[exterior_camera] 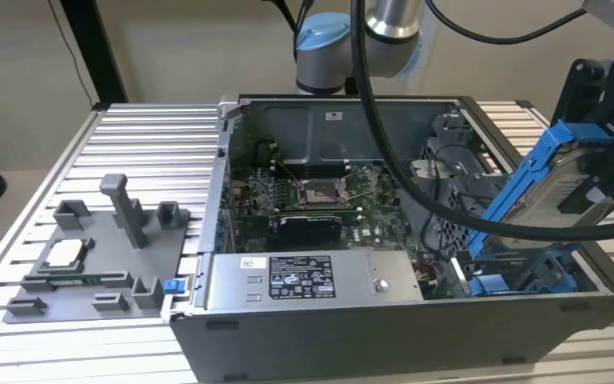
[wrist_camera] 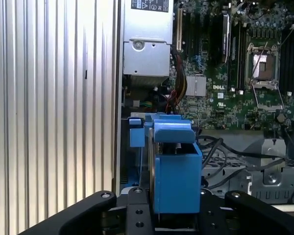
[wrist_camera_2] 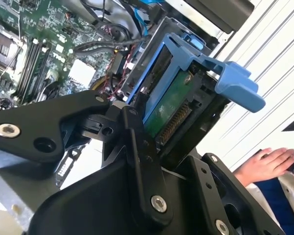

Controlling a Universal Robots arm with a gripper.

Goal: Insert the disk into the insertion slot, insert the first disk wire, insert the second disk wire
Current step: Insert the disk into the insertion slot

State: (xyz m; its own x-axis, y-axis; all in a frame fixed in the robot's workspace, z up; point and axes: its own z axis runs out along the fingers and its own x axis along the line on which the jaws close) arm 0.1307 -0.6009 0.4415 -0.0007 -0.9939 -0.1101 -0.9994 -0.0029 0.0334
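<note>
One step is in hand, the first: the disk is not yet in its bay. From the exterior view's left, a grey fixture sits on the surface, then comes the open computer case with its silver box, then the insertion slot. Above the slot hangs the disk, tilted and seemingly clear of the rails, clenched in the tool. Seating it, I judge, calls for squaring the blue frame with those rails.

the blue-framed disk hangs tilted above the insertion slot with blue rails
</note>
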